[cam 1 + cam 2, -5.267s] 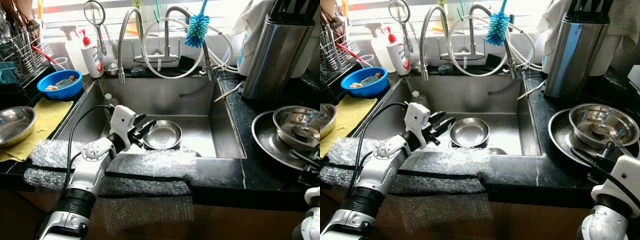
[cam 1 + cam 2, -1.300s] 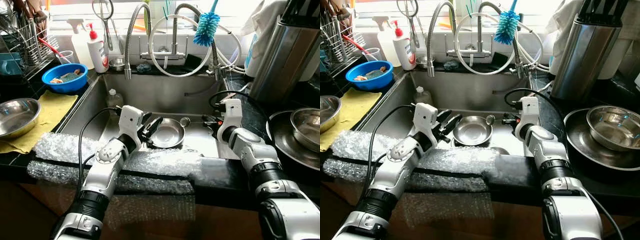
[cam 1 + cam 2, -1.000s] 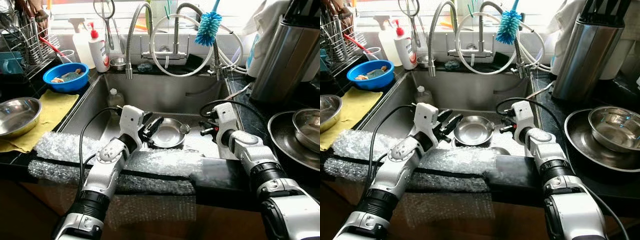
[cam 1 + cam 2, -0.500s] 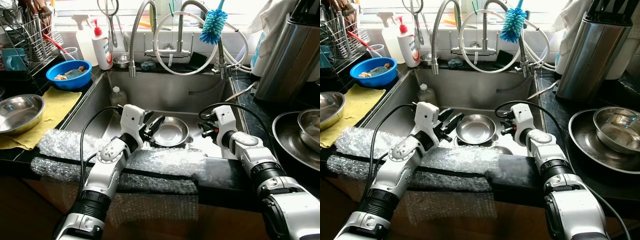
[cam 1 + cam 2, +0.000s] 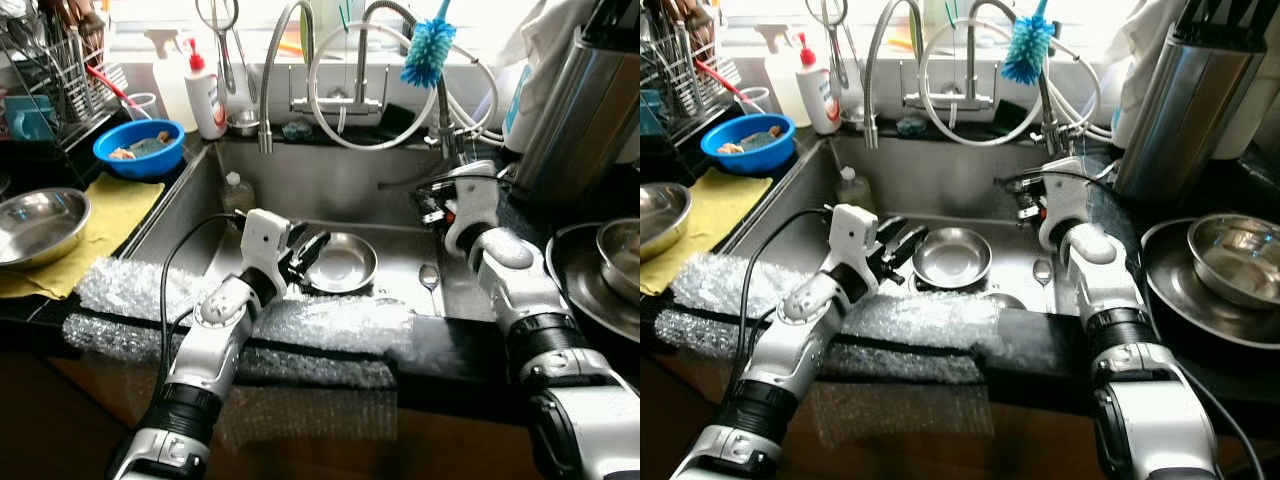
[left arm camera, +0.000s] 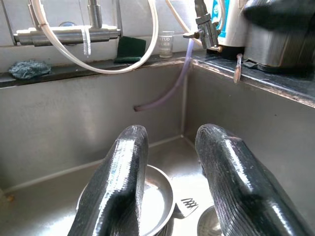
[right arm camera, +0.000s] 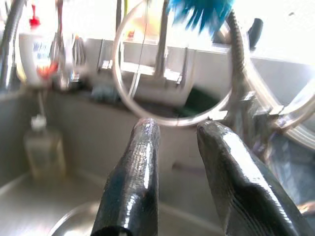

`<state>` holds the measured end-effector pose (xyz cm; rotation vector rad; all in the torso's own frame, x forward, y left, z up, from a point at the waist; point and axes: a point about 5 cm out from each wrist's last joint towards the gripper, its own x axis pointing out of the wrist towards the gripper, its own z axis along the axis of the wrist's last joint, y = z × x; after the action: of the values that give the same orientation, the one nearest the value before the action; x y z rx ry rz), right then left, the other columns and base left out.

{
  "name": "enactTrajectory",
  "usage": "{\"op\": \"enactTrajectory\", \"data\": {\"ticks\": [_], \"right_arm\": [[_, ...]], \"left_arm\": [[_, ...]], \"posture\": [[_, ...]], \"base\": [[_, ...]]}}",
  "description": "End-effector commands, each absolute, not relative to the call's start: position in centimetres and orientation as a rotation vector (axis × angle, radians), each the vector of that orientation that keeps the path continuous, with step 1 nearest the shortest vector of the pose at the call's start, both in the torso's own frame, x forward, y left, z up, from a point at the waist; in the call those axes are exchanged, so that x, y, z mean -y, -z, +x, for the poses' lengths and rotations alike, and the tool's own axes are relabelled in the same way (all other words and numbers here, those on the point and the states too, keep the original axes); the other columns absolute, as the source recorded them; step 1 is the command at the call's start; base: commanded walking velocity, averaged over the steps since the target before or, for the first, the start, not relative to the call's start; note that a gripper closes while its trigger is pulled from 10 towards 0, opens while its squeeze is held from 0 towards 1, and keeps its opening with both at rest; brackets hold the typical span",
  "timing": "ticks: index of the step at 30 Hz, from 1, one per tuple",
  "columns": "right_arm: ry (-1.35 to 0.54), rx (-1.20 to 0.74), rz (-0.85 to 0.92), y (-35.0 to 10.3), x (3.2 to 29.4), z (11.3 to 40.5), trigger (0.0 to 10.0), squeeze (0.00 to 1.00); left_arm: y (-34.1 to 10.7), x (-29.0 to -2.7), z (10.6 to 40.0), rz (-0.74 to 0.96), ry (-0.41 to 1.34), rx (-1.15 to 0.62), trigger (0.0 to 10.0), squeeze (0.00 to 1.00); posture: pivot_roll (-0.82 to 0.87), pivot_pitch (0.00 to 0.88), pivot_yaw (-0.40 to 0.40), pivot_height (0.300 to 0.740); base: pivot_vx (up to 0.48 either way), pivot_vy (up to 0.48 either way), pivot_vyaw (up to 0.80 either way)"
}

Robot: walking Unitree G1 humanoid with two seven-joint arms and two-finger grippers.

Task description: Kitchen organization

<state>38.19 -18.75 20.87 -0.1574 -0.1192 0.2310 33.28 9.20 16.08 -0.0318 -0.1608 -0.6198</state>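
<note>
The left claw (image 5: 312, 250) is hovering with its fingers parted and empty well above the steel bowl (image 5: 340, 264) lying in the sink (image 5: 330, 190), where a glancing close on its rim would risk skidding it onto the spoon (image 5: 428, 277), while the right claw (image 5: 432, 198) is hanging empty and slightly open above

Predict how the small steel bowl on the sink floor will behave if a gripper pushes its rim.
The steel bowl looks thin and shallow, so probably light. Polished metal on a steel sink floor suggests it would slide easily. Its rounded wall could let it tilt if the left gripper presses the rim.
</note>
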Motion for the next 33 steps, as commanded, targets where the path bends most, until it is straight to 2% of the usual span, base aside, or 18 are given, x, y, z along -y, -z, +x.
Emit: {"op": "enactTrajectory", "data": {"ticks": [1,6,8,11,19,22,33], "right_arm": [[-0.187,0.17,-0.141,-22.2,19.3,37.5,10.0,0.0],[-0.038,0.203,-0.189,-23.8,21.6,34.8,10.0,0.0],[-0.033,0.201,-0.188,-23.9,21.6,34.7,10.0,0.0],[0.087,0.15,-0.286,-24.0,24.2,30.9,10.0,0.0],[0.179,0.08,-0.284,-23.8,25.7,28.8,10.0,0.0],[0.231,0.047,-0.278,-23.9,26.1,27.0,10.0,0.0],[0.244,-0.033,-0.242,-22.5,26.5,25.1,10.0,0.0]], "left_arm": [[-14.7,-9.5,33.0,-0.024,0.608,0.095,10.0,0.0],[-14.7,-9.6,33.1,-0.026,0.605,0.091,10.0,0.0],[-14.7,-9.6,33.1,-0.026,0.605,0.091,10.0,0.0],[-14.7,-9.8,33.3,-0.017,0.61,0.081,10.0,0.0],[-14.7,-9.7,33.3,-0.018,0.616,0.076,10.0,0.0],[-14.6,-9.6,33.2,-0.02,0.62,0.067,10.0,0.0],[-14.6,-9.6,33.1,-0.022,0.627,0.055,10.0,0.0]], "posture": [[-0.17,0.0,0.019,0.74],[-0.18,0.0,0.023,0.74],[-0.18,0.0,0.023,0.74],[-0.21,0.0,0.037,0.74],[-0.22,0.0,0.043,0.74],[-0.23,0.0,0.054,0.74],[-0.22,0.0,0.058,0.74]], "base": [[0.0,0.0,0.0],[0.0,0.0,0.0],[0.0,0.0,0.0],[0.0,0.0,0.0],[0.0,0.0,0.0],[0.0,0.0,0.0],[0.0,0.0,0.0]]}}
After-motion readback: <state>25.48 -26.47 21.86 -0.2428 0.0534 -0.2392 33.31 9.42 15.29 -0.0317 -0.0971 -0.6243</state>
